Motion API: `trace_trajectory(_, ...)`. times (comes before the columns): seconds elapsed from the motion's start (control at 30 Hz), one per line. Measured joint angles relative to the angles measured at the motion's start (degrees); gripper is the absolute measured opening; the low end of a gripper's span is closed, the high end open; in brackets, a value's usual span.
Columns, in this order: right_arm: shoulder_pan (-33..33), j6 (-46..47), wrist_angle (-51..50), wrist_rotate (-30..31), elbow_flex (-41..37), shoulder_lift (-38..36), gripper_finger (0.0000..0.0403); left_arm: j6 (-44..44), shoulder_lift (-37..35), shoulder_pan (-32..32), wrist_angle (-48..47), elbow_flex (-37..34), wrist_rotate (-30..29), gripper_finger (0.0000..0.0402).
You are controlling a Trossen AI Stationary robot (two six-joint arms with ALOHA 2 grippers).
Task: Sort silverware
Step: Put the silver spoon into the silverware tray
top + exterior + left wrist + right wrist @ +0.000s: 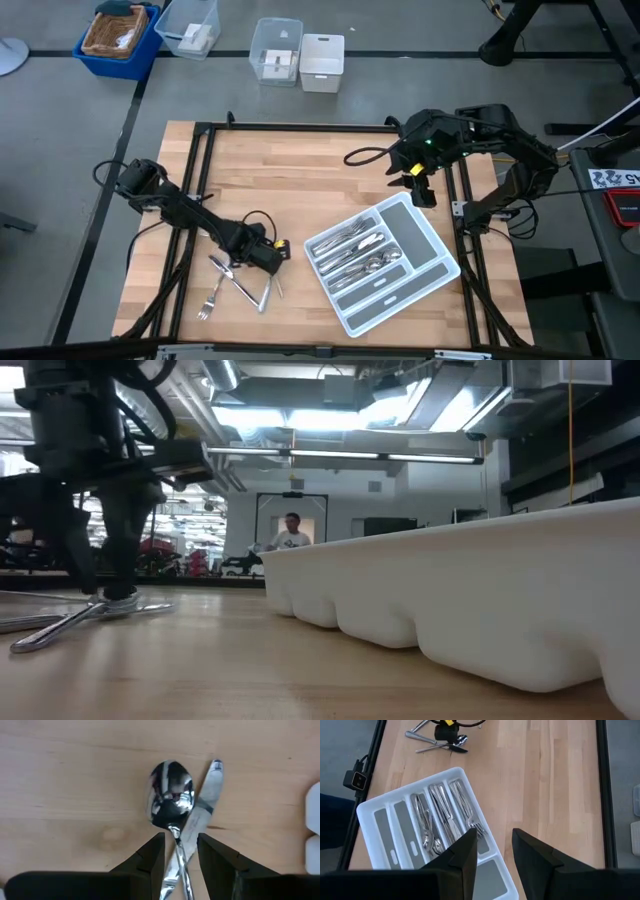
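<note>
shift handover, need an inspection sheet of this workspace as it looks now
surface: light wooden table, black frame.
job's things: shiny metal spoon crossing table knife; more silverware sorted in light grey plastic tray.
clutter: nothing seen on the table.
grippers: left gripper straddles the spoon's handle, jaws apart; right gripper open above the tray.
cables: black cable on the table.
surroundings: clear boxes, blue bin, person far off.

**Around the bench: tray, boxes and a bystander**

A light wooden bench (300, 190) carries a light grey compartmented tray (432, 272), set at a slant toward its right side. Beyond the far edge, on the grey floor, stand a blue bin (118, 40) holding a woven basket, and two clear plastic boxes (276, 52) and a white one side by side. In the low view a person (291, 535) shows far back in the room.
</note>
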Motion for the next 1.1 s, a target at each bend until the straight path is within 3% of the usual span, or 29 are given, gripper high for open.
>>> trace_trajectory(0.3,0.0,1.6,0.0,0.0,-0.1,-1.6,0.0124,1.0,0.2,-0.3,2.8,0.0,0.0,0.0104)
trace_trajectory(0.63,0.0,5.8,0.0,-0.3,-4.3,-15.2,0.0124,-0.7,4.6,-1.5,6.8,0.2,0.5,0.0104)
trace_trajectory(0.93,0.0,14.3,4.5,2.6,-22.1,-29.6,0.0124,-0.9,5.0,1.0,3.0,0.3,3.7,0.0102)
trace_trajectory(1.1,0.0,18.2,12.6,2.0,-37.2,-38.8,0.0124,2.0,5.0,2.3,2.6,0.2,4.9,0.0066)
